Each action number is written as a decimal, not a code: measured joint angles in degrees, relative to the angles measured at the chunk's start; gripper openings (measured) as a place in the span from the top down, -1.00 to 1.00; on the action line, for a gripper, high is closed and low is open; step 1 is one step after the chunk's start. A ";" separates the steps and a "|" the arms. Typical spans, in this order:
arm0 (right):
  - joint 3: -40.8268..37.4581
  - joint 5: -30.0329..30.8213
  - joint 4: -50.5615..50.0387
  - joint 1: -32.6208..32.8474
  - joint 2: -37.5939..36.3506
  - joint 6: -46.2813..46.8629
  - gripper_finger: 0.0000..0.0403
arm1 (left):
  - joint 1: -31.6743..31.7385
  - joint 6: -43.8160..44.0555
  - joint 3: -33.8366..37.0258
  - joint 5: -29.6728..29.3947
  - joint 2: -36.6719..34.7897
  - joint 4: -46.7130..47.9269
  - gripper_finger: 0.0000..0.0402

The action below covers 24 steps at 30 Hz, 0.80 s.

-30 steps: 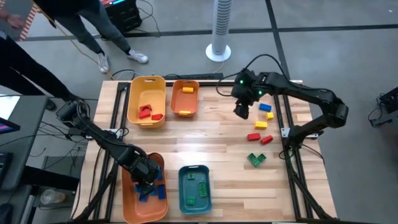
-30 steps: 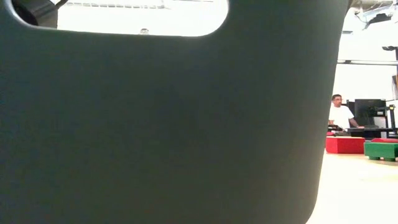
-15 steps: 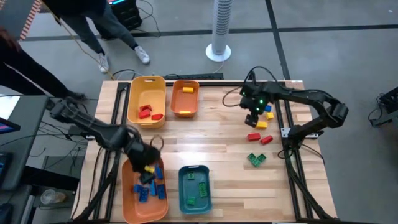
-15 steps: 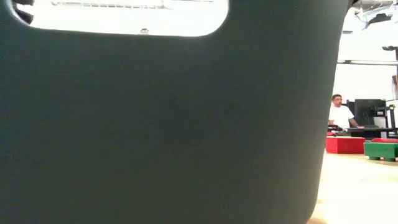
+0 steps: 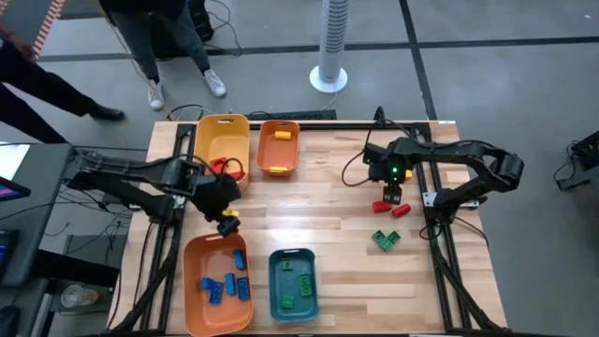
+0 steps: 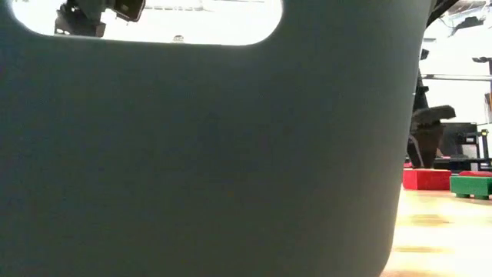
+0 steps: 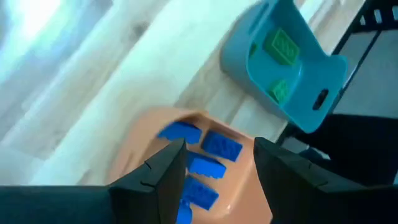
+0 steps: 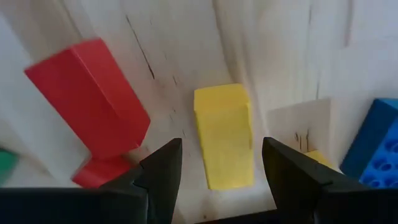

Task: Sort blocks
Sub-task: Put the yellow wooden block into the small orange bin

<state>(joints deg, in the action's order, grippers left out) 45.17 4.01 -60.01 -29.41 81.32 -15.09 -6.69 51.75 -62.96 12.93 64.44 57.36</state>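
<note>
A small yellow studded plastic block point(image 8: 224, 134) lies on the wooden table point(image 5: 318, 211) between the spread fingers of the right gripper point(image 5: 394, 194), with a red block point(image 8: 90, 96) beside it and a blue one point(image 8: 379, 140) at the other side. The left gripper point(image 5: 227, 223), fingers apart and empty, hangs over the table just beyond the orange plastic bin point(image 5: 192, 300) holding blue blocks point(image 5: 225, 284), beside the teal bin point(image 5: 273, 295) of green ones.

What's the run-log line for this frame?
left gripper: open, empty, above table near orange bin | right gripper: open, over yellow block
</note>
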 joint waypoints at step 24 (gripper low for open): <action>2.43 -6.97 8.38 -2.49 0.00 -3.41 0.61 | 2.60 -14.42 0.02 -12.57 -0.02 -5.63 0.09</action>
<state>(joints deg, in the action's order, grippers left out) 47.59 -2.97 -51.64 -31.90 81.32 -18.50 -4.10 37.33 -62.94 0.36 64.42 51.72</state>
